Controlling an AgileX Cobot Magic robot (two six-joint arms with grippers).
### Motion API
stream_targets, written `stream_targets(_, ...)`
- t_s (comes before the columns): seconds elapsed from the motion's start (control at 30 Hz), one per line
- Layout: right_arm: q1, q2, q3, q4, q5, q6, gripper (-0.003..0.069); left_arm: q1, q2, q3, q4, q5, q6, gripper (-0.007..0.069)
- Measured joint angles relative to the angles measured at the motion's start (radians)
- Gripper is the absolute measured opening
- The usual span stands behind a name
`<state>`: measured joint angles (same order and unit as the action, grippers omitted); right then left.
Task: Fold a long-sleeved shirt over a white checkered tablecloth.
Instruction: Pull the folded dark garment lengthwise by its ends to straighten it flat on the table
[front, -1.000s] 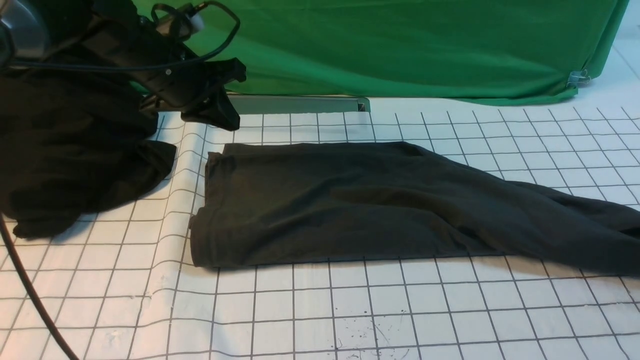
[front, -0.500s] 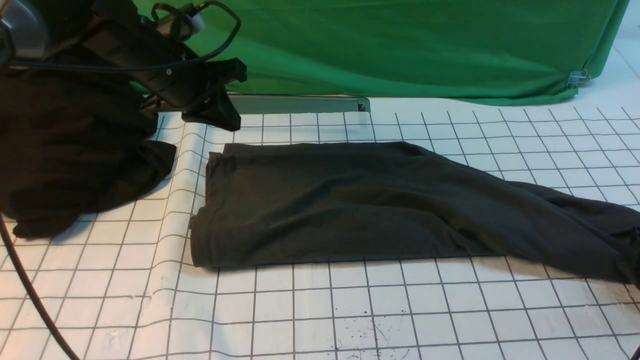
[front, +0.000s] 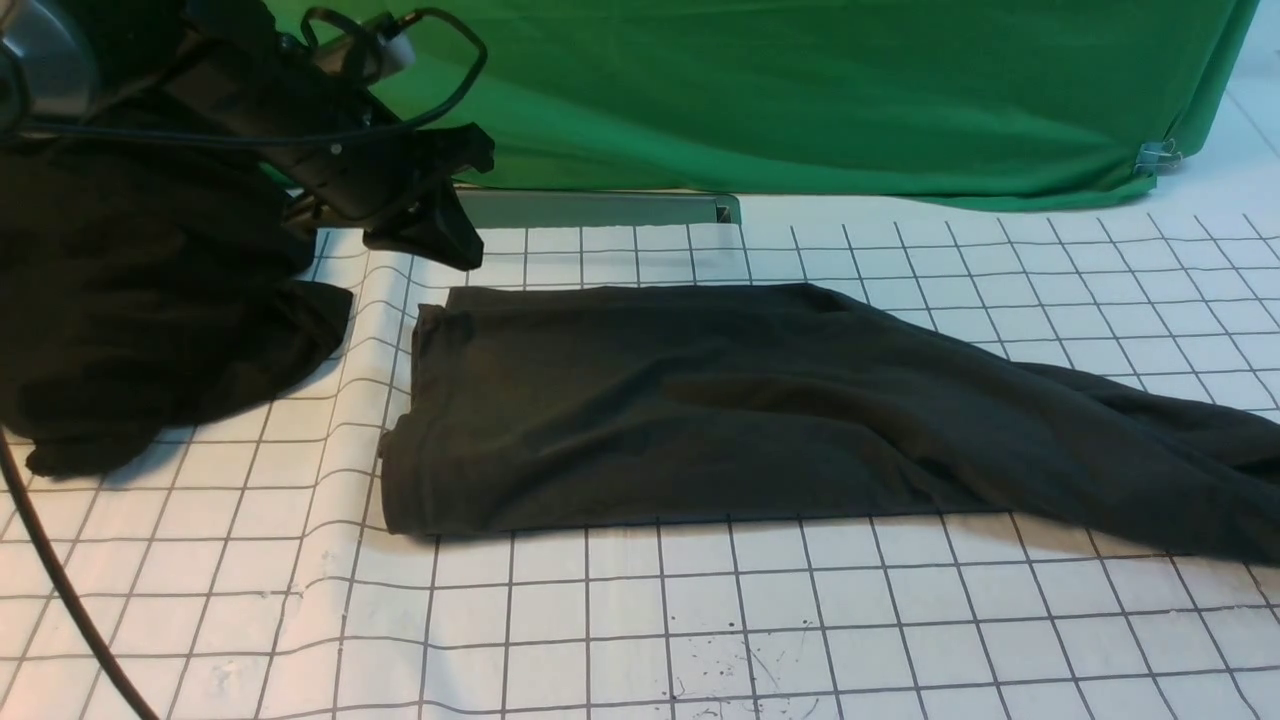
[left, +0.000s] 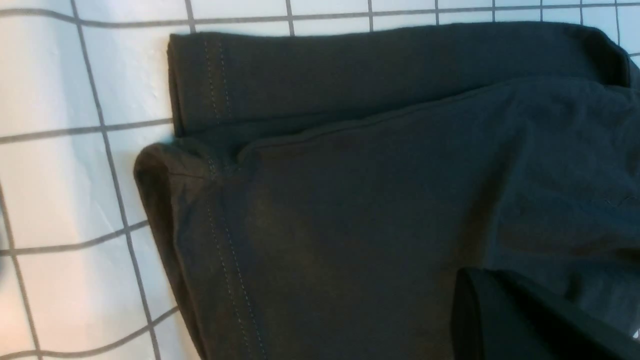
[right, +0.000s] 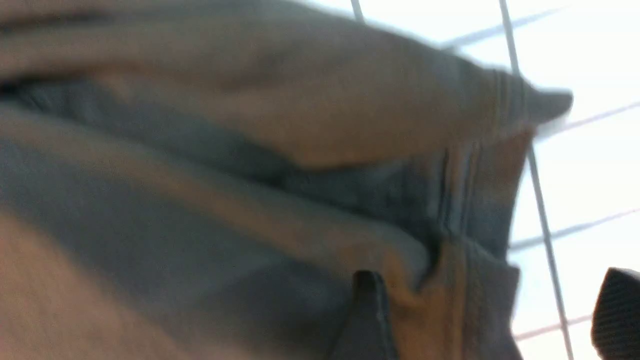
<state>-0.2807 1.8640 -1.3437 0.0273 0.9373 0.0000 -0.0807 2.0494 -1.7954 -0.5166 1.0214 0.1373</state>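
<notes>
Tabletop, covered by the white checkered tablecloth (front: 760, 630). Cloth slightly wrinkled, with one long ridge running near to far on the left side.

Long-sleeved shirt (front: 640, 410): lies flat on the tablecloth, about mid-tabletop and nearer the far edge than the near one. It is folded into a broad dark band. Left end is squared off, with layers stacked at the corner. Right end narrows and trails toward the right edge, running out of the front view there.

My left fingers (front: 435, 232): raised above the far-left part of the tabletop, just beyond the shirt's far-left corner. They are closed and grasp nothing. From my left wrist I look down on that corner of the shirt (left: 360, 210). Hem stitching shows in two pale lines, and one folded layer sits over another. One finger (left: 530, 320) is in shot, above the cloth, not touching as far as I can tell.

My right fingers (right: 368, 315): not in the front view. The wrist picture is blurred and very close to the shirt (right: 210, 150). The two tips stand wide apart, released, with a stitched hem and bare tablecloth (right: 580, 165) between them. Whether either tip touches the cloth, I cannot tell.

Other things: black heap of cloth (front: 150, 320) at the left edge, apart from the shirt, with the ridge between them. Green fabric (front: 820, 90) hangs along the far edge. Metal bar (front: 600, 208) lies at its foot. A cable (front: 60, 590) crosses the near-left corner.
</notes>
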Motion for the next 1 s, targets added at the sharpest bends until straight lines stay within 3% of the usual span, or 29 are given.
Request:
stream_targets(0.23,0.001,0.072,0.0,0.037,0.003,-0.05,0.0439,0.0,0.0,0.0,0.0,-0.001,0.002,0.0003)
stream_targets(0.4,0.002,0.088,0.0,0.037,-0.001,-0.091,0.0224,0.0,0.0,0.0,0.0,-0.001,0.002,0.0003)
stream_targets(0.5,0.002,0.088,0.0,0.043,0.006,-0.104,0.0147,0.0,0.0,0.0,0.003,-0.001,0.003,0.0003)
stream_targets(0.53,0.002,0.088,0.0,0.048,0.01,-0.107,0.0074,0.0,0.0,0.0,0.003,-0.001,0.003,0.0003)
stream_targets(0.57,0.002,0.087,0.0,0.051,0.01,-0.11,0.0046,0.0,0.0,0.0,0.003,-0.001,0.003,0.0003)
stream_targets(1.0,0.001,0.054,-0.089,0.056,0.051,-0.124,0.0028,0.0,0.0,0.0,0.018,0.0,0.004,0.0003)
